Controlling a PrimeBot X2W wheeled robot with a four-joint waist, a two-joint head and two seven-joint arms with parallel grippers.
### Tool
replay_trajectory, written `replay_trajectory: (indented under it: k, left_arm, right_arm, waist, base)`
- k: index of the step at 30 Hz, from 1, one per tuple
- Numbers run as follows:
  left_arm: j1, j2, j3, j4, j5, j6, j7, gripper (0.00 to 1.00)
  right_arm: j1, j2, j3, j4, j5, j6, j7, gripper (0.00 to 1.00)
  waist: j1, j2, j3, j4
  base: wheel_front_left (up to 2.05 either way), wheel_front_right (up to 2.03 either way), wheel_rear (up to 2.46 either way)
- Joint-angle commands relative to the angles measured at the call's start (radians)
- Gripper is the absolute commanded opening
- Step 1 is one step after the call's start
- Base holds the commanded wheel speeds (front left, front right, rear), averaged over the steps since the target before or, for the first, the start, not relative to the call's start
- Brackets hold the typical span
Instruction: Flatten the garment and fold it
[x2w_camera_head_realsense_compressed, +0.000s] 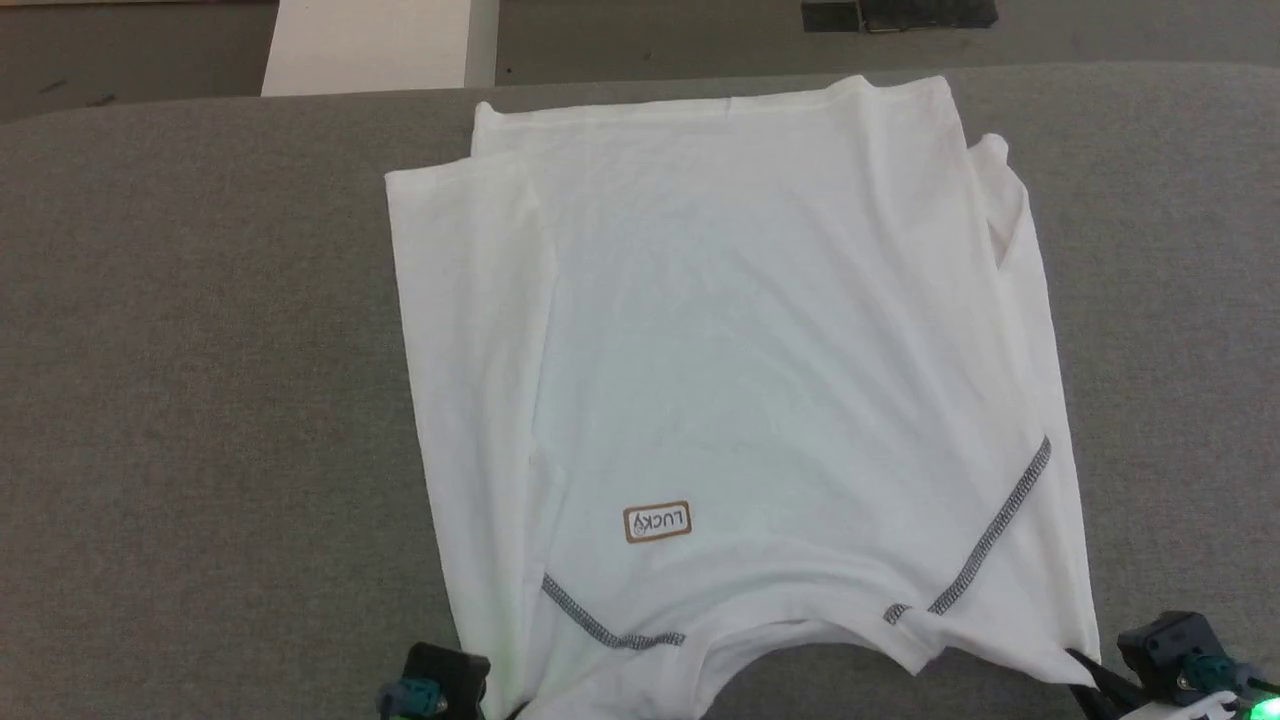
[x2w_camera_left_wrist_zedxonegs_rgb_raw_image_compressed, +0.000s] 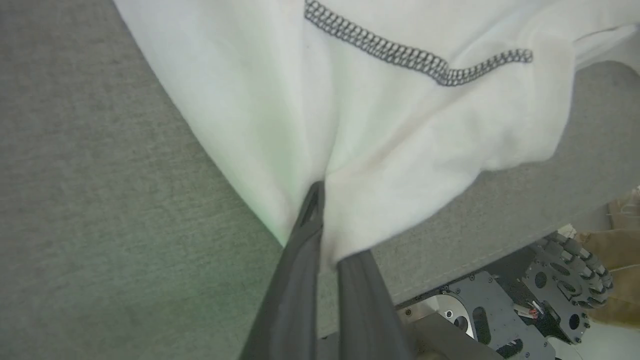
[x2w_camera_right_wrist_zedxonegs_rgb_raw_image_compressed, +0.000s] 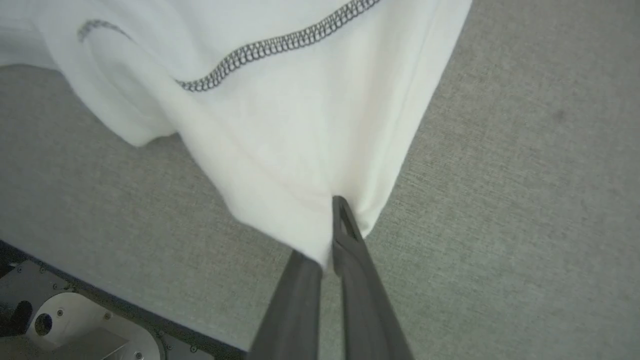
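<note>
The white T-shirt (x2w_camera_head_realsense_compressed: 740, 370) lies spread on the grey table, collar toward me and hem at the far side, both sleeves folded in along the body's sides. Its brown-bordered "LUCKY" patch (x2w_camera_head_realsense_compressed: 657, 522) sits near the collar, and dark zigzag seams (x2w_camera_head_realsense_compressed: 990, 535) run along the shoulders. My left gripper (x2w_camera_left_wrist_zedxonegs_rgb_raw_image_compressed: 322, 200) is shut on the garment (x2w_camera_left_wrist_zedxonegs_rgb_raw_image_compressed: 380, 135) at its near left shoulder corner. My right gripper (x2w_camera_right_wrist_zedxonegs_rgb_raw_image_compressed: 334, 210) is shut on the garment (x2w_camera_right_wrist_zedxonegs_rgb_raw_image_compressed: 300, 130) at the near right shoulder corner. Both wrists peek in at the head view's bottom edge, left wrist (x2w_camera_head_realsense_compressed: 435, 680) and right wrist (x2w_camera_head_realsense_compressed: 1175, 655).
The grey cloth-covered table (x2w_camera_head_realsense_compressed: 200, 350) spreads wide to either side of the shirt. Its near edge lies just behind the grippers, with my metal base (x2w_camera_left_wrist_zedxonegs_rgb_raw_image_compressed: 500, 310) below it. A white panel (x2w_camera_head_realsense_compressed: 370, 45) stands beyond the far edge.
</note>
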Motion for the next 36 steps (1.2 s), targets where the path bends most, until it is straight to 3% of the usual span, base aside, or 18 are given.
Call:
replay_trajectory:
  k: [1, 9, 13, 14, 15, 16, 21, 25, 32, 36]
  left_arm:
    - [0.048, -0.005, -0.012, 0.019, -0.031, -0.009, 0.02, 0.0]
    - [0.108, 0.032, 0.003, -0.015, -0.091, -0.013, 0.062, 0.0]
    - [0.095, 0.039, 0.027, -0.026, -0.063, 0.0, 0.012, 0.0]
    - [0.089, 0.036, 0.03, -0.026, -0.054, 0.0, -0.01, 0.0]
    - [0.081, 0.03, 0.032, -0.022, -0.046, -0.002, -0.033, 0.44]
    - [0.074, 0.021, 0.035, -0.017, -0.045, -0.005, -0.052, 1.0]
    - [0.055, -0.014, 0.043, 0.002, -0.074, -0.035, -0.117, 1.0]
    - [0.085, 0.014, 0.069, -0.046, -0.11, -0.045, -0.113, 1.0]
    - [0.176, 0.076, 0.187, -0.238, -0.154, 0.013, -0.14, 1.0]
    - [0.192, 0.063, 0.262, -0.33, -0.14, 0.058, -0.221, 1.0]
  right_arm:
    - [0.023, 0.007, 0.002, 0.004, 0.018, -0.002, 0.017, 0.0]
    - [0.073, -0.006, -0.041, -0.037, 0.043, -0.002, 0.103, 0.0]
    - [0.081, 0.007, -0.054, -0.062, 0.038, -0.002, 0.101, 0.0]
    - [0.079, 0.011, -0.053, -0.065, 0.037, -0.002, 0.094, 0.2]
    - [0.074, 0.019, -0.056, -0.066, 0.031, -0.002, 0.078, 0.97]
    - [0.071, 0.027, -0.059, -0.063, 0.027, -0.002, 0.069, 1.0]
    - [0.058, 0.047, -0.041, -0.065, 0.056, -0.002, 0.066, 1.0]
    - [0.07, 0.037, -0.062, -0.118, 0.128, -0.002, 0.113, 1.0]
    - [0.12, 0.027, -0.194, -0.273, 0.231, -0.002, 0.212, 1.0]
    - [0.113, 0.073, -0.297, -0.35, 0.238, -0.002, 0.194, 1.0]
  waist:
    - [0.0001, 0.0, -0.008, 0.001]
    - [0.0001, 0.0, -0.029, 0.02]
    - [0.0001, 0.0, -0.035, 0.028]
    - [0.0001, 0.0, -0.036, 0.03]
    - [0.0001, 0.0, -0.038, 0.032]
    - [0.0001, 0.0, -0.039, 0.033]
    - [0.0001, 0.0, -0.052, 0.032]
    - [0.0001, 0.0, -0.063, 0.026]
    - [0.0001, 0.0, -0.08, 0.022]
    - [0.0001, 0.0, -0.088, 0.02]
  base:
    - [0.0, 0.0, 0.0]
    - [0.0, 0.0, 0.0]
    - [0.0, 0.0, 0.0]
    - [0.0, 0.0, 0.0]
    - [0.0, 0.0, 0.0]
    - [0.0, 0.0, 0.0]
    - [0.0, 0.0, 0.0]
    - [0.0, 0.0, 0.0]
    - [0.0, 0.0, 0.0]
    - [0.0, 0.0, 0.0]
